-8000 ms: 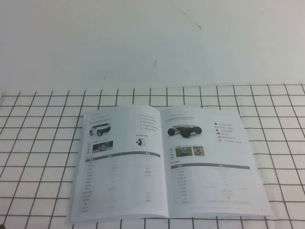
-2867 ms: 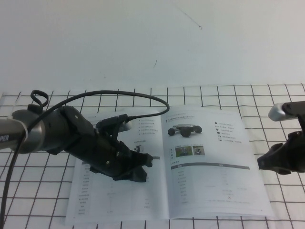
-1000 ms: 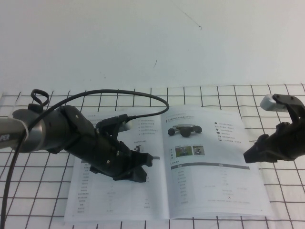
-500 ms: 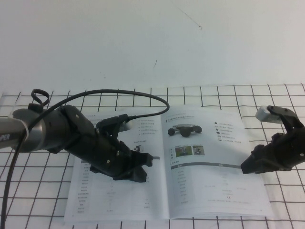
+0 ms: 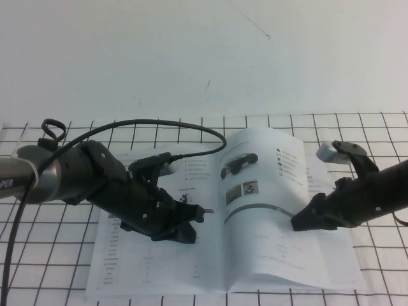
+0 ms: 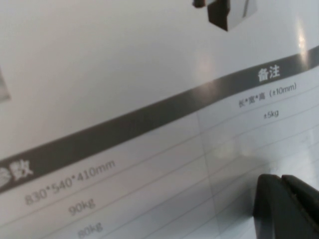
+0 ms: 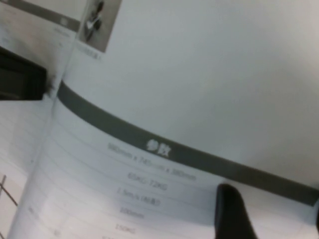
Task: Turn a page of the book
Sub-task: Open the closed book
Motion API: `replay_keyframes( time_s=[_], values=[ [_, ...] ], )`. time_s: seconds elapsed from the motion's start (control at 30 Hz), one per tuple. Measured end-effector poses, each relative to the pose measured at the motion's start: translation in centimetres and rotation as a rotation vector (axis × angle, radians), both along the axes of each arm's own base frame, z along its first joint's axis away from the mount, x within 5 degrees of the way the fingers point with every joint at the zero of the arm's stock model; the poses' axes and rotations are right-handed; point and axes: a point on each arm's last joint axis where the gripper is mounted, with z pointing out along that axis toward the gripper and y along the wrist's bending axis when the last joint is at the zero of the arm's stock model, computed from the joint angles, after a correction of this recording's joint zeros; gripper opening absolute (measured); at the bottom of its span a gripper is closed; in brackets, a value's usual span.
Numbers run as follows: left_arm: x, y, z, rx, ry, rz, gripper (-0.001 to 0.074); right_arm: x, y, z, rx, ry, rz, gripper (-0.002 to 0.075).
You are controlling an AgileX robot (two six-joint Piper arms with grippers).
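The book (image 5: pixel 153 268) lies open on the grid cloth. My left gripper (image 5: pixel 185 228) is shut and presses down on the book's left-hand page; in the left wrist view its closed tips (image 6: pixel 286 204) rest on the printed table (image 6: pixel 124 149). My right gripper (image 5: pixel 301 223) sits on the page (image 5: pixel 261 191) with the black wheeled-robot photo. That page is buckled up into an arch, its outer edge pushed toward the spine. In the right wrist view one finger (image 7: pixel 230 214) lies on the page (image 7: pixel 199 74) just below the grey bar, and the other only shows at the picture's edge.
A white cloth with a black grid (image 5: pixel 51 268) covers the table. A white wall (image 5: pixel 191 57) stands behind. The left arm's black cable (image 5: pixel 159 124) loops above the book's far edge. The leaf under the lifted page shows at the front right (image 5: pixel 331 268).
My right gripper has slid left across the right-hand page, and the page has risen from flat into an arch. My left arm has moved down onto the left-hand page.
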Motion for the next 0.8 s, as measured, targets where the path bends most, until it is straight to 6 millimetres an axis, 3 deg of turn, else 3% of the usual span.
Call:
replay_keyframes(
  time_s=[0.3,0.57,0.7,0.8],
  values=[
    [0.0,0.0,0.0,0.0,0.0,0.0,-0.0003,-0.4,4.5,0.8,0.131,-0.083,0.057,0.0356],
    [0.1,0.0,0.0,0.002,-0.01,-0.007,-0.0003,-0.8,7.3,1.5,0.22,-0.15,0.075,0.0356],
    [0.3,0.0,1.1,0.006,-0.049,-0.032,-0.0003,-1.0,8.1,1.9,0.241,-0.161,0.102,0.0356],
    [0.6,-0.1,3.2,0.003,-0.124,-0.052,-0.0003,-1.0,8.6,2.2,0.26,-0.167,0.118,0.0356]
  ],
)
